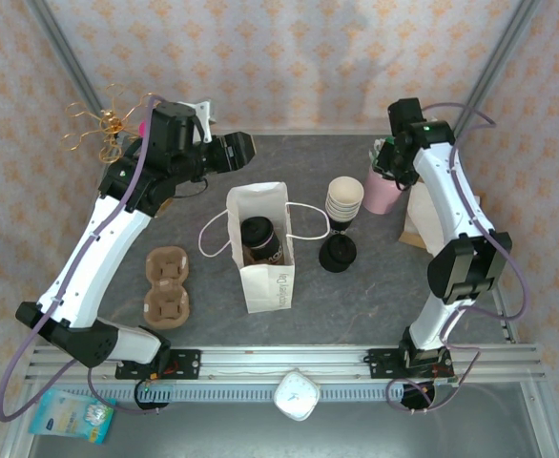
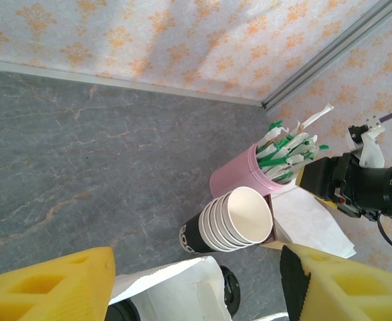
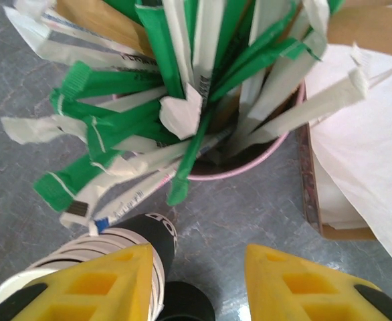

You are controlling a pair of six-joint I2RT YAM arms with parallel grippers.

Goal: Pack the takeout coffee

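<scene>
The takeout coffee (image 1: 258, 234), a cup with a black lid, stands inside the open white paper bag (image 1: 270, 281) at the table's centre. In the left wrist view its lid (image 2: 121, 313) peeks out beside the bag's top edge (image 2: 169, 284). My left gripper (image 1: 239, 150) hovers behind the bag, open, its yellow fingers (image 2: 49, 287) holding nothing. My right gripper (image 1: 387, 159) hangs over the pink cup (image 1: 383, 194) of wrapped straws (image 3: 182, 100). It is open, and bare table shows between its fingers (image 3: 89, 284).
A stack of lidless cups (image 1: 344, 198) and a pile of black lids (image 1: 337, 254) sit right of the bag. A brown cup carrier (image 1: 167, 286) lies to its left. Napkins in a brown box (image 1: 415, 229) rest by the right arm.
</scene>
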